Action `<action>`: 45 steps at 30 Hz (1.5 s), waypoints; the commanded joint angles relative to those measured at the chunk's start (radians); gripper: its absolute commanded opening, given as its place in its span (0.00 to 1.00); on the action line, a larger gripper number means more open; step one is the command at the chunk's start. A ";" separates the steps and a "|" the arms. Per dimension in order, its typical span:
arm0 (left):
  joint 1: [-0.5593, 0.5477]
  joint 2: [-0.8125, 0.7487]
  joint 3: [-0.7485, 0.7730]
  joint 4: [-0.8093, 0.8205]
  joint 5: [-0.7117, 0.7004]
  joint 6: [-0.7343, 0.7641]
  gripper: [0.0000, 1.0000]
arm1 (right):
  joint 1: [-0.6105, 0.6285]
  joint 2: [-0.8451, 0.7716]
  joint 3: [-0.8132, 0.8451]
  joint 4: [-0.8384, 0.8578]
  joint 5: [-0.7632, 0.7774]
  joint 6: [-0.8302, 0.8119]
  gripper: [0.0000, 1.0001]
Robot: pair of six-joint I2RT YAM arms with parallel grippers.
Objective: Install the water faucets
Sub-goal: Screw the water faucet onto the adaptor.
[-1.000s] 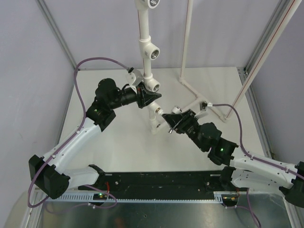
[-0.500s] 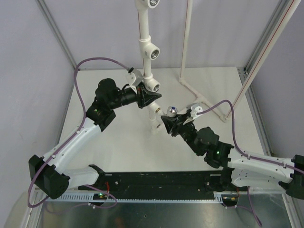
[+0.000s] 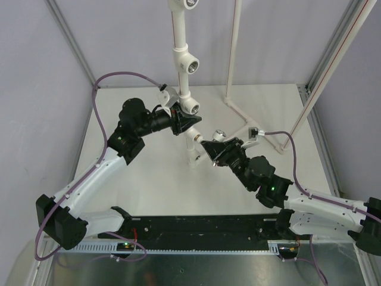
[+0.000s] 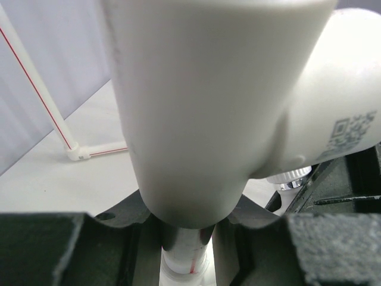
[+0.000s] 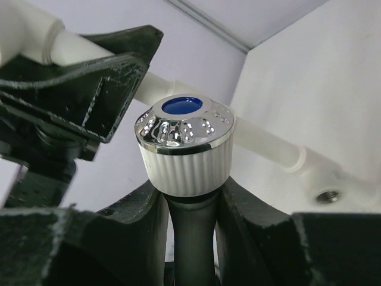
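Observation:
The white pipe frame (image 3: 183, 36) stands upright at the table's middle, with tee sockets (image 3: 191, 107) along it. My left gripper (image 3: 186, 124) is shut on the pipe just below a tee; in the left wrist view (image 4: 187, 241) its jaws clamp the pipe (image 4: 189, 253) under the big tee (image 4: 208, 107). My right gripper (image 3: 210, 147) is shut on a water faucet (image 3: 219, 133), held against the pipe just below the left gripper. In the right wrist view (image 5: 191, 208) the jaws clasp the faucet's body under its ribbed, blue-centred knob (image 5: 184, 143). Its threaded end is hidden.
A thin white pipe with a red line (image 3: 235, 53) rises at the back right and runs along the table (image 3: 262, 134). A threaded socket (image 5: 327, 194) shows on the upright frame. Purple cables (image 3: 119, 77) loop off both wrists. Enclosure posts (image 3: 333, 59) stand at the sides.
My right wrist twisted one way and then back, with the faucet staying at the pipe. The left arm has not moved.

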 commanded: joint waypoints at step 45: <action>-0.039 0.008 0.001 -0.087 0.102 -0.102 0.00 | 0.231 -0.050 -0.189 -0.009 0.309 1.140 0.00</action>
